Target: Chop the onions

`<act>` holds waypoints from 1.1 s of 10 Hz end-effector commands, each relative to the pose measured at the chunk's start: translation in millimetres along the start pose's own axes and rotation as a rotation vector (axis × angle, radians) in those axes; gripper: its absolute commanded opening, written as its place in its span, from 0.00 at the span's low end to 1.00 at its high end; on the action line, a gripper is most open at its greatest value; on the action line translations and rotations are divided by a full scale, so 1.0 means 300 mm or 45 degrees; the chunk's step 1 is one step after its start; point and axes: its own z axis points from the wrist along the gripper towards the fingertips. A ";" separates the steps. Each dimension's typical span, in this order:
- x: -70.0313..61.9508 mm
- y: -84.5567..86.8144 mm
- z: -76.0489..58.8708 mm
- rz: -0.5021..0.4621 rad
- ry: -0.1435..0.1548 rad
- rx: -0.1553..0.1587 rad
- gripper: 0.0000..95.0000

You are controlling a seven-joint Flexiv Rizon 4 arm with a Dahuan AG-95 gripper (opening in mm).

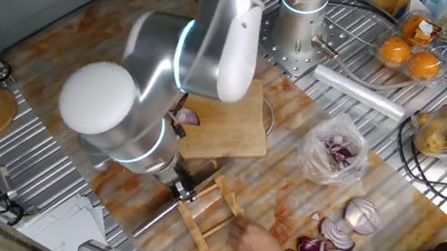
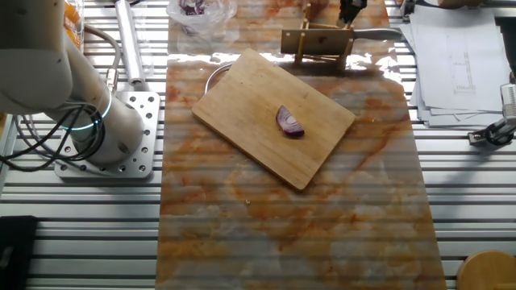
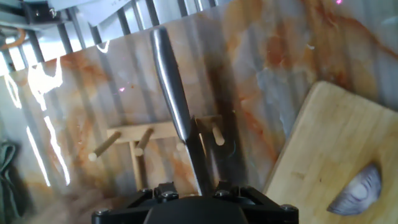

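Note:
The onion, a small red-purple wedge (image 2: pixel 290 122), lies on the wooden cutting board (image 2: pixel 258 97). It also shows in one fixed view (image 1: pixel 187 118) and at the lower right of the hand view (image 3: pixel 357 193). My gripper (image 1: pixel 182 188) is at the wooden knife rack (image 1: pixel 211 211), off the board. It is at a knife (image 3: pixel 174 99) in the rack, and the steel handle runs out past the rack's pegs. The fingertips are hidden. In the other fixed view the gripper (image 2: pixel 351 10) is at the top edge and the blade (image 2: pixel 375 34) points left.
A person's hand (image 1: pixel 259 247) is at the rack's near side. A clear bag of onion pieces (image 1: pixel 334 152) and bigger onion halves and slices (image 1: pixel 351 223) lie right of it. A round metal rim (image 2: pixel 211 76) shows under the board's edge. The arm's base (image 2: pixel 105 137) stands left.

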 end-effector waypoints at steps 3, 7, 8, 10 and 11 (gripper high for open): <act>0.004 -0.010 0.058 -0.175 -0.070 -0.002 0.40; -0.001 -0.012 0.139 -0.321 -0.113 0.035 0.40; -0.001 -0.012 0.161 -0.340 -0.121 0.042 0.40; -0.003 -0.013 0.196 -0.364 -0.136 0.055 0.40; -0.003 -0.016 0.214 -0.378 -0.145 0.074 0.40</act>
